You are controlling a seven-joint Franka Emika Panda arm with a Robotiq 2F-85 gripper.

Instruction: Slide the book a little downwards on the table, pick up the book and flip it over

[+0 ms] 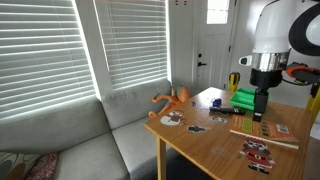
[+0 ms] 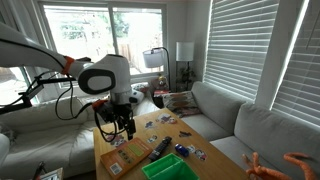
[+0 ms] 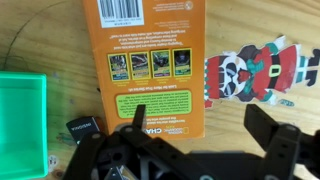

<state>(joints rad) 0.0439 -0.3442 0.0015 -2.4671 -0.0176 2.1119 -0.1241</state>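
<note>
The book [image 3: 152, 60] lies flat on the wooden table [image 3: 240, 125], showing an orange cover with a barcode, a row of small pictures and a green panel. It also shows in an exterior view [image 2: 127, 156], just below the gripper. My gripper [image 3: 200, 115] is open and empty. It hovers over the book's near corner, one finger above the cover and the other above bare wood. The gripper shows in both exterior views [image 1: 258, 106] [image 2: 122, 126], pointing down over the table.
A bright green bin [image 3: 22, 120] [image 1: 243, 98] sits close beside the book. A red-and-white picture card [image 3: 255, 70] lies on its other side. A small black item [image 3: 85, 127] lies between bin and book. More cards [image 1: 258, 151], an orange toy [image 1: 266, 139] and a grey sofa [image 1: 90, 140] are nearby.
</note>
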